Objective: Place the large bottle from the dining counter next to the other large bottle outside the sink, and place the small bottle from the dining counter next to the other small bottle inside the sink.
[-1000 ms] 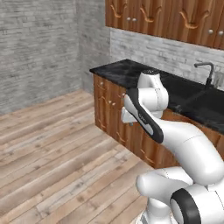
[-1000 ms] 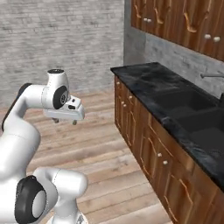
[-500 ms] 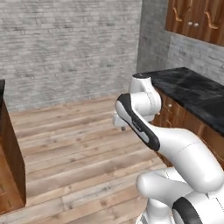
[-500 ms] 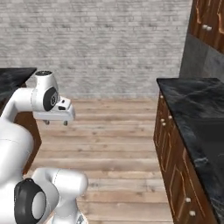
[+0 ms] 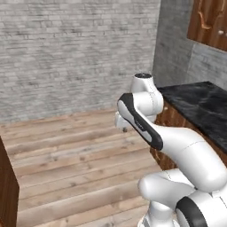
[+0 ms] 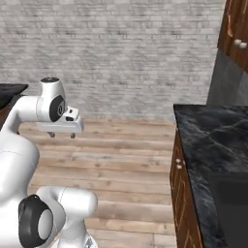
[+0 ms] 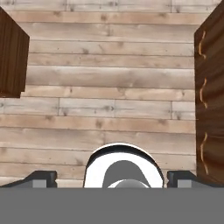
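Note:
My gripper (image 6: 62, 135) hangs open and empty over the wooden floor, well away from both counters. In the hand view its two dark fingertips (image 7: 44, 177) stand wide apart with only floor planks ahead. In the left base view the gripper (image 5: 121, 127) is mostly hidden behind my own arm. Both large bottles and both small bottles are out of view. A darker recess (image 6: 229, 198) in the black counter at the lower right may be the sink.
The black-topped kitchen counter (image 6: 203, 131) with wooden cabinet fronts (image 7: 210, 96) runs along the right. Another dark-topped wooden counter (image 6: 8, 90) shows at the far left, its side (image 5: 6, 186) in the left base view. A grey brick wall (image 5: 75, 48) closes the back, with open floor between.
The whole picture has swung: the base has turned left, so the kitchen counter slid to the right edge and the brick wall and second counter came into view. The gripper stayed open.

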